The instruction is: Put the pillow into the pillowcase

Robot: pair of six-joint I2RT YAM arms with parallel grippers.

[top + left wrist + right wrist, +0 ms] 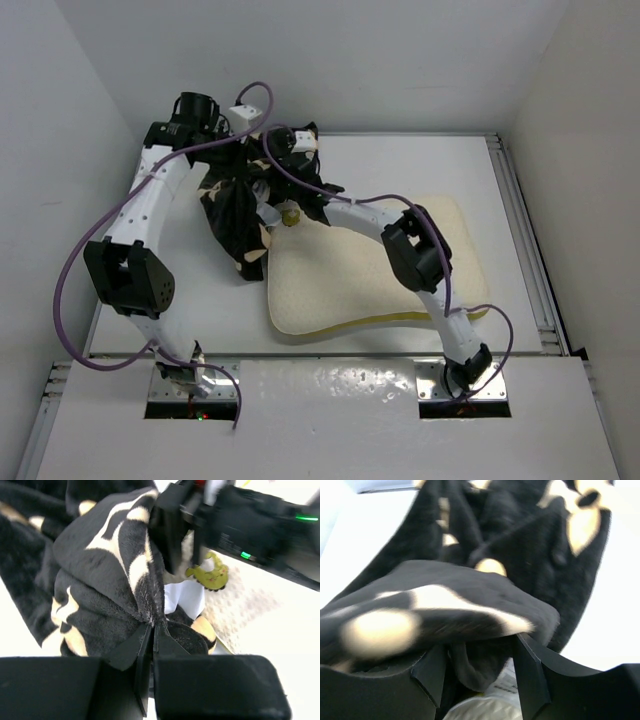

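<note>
Left wrist view: left gripper (154, 630) clenched on the pillowcase (100, 575); right gripper (480, 647), grip unclear, should widen its opening toward the pillow (340, 285).

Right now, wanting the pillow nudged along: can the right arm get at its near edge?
Probably yes. The pillow lies mostly bare beneath that arm, nothing on it. But the right end effector has pillowcase fabric between its fingers and must leave that first.

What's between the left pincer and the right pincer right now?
Bunched pillowcase: the left pincer is shut on one fold, and another fold lies between the fingers of the right pincer. The left wrist view shows it best.
</note>
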